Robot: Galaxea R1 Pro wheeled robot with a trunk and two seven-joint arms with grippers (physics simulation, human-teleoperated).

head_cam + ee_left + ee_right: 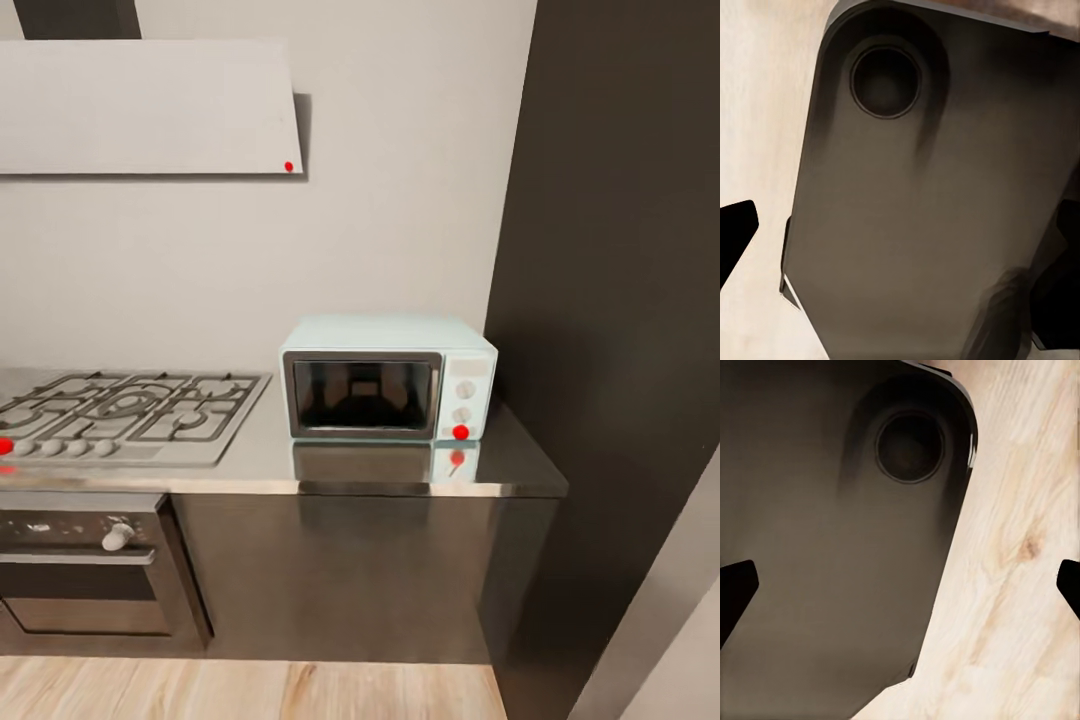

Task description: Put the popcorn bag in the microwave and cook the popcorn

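Observation:
The pale mint-blue microwave [388, 378] stands on the grey countertop [262, 452] near its right end, against the wall. Its dark glass door is shut, and a red light glows under its two white knobs. The popcorn bag and the popcorn are out of view. In the left wrist view my left gripper [900, 244] is open, with its black fingertips [736, 232] wide apart over the robot's dark base. My right gripper [900, 585] is open too, hanging over the dark base and the light wood floor [1020, 547] with nothing between its fingers.
A steel gas hob [130, 410] lies on the countertop left of the microwave, under a slanted white hood [150, 105]. Below the hob sits a black-and-steel oven [85, 565]. A tall dark cabinet [610, 300] closes off the right. Wood floor [250, 690] runs along the cabinet fronts.

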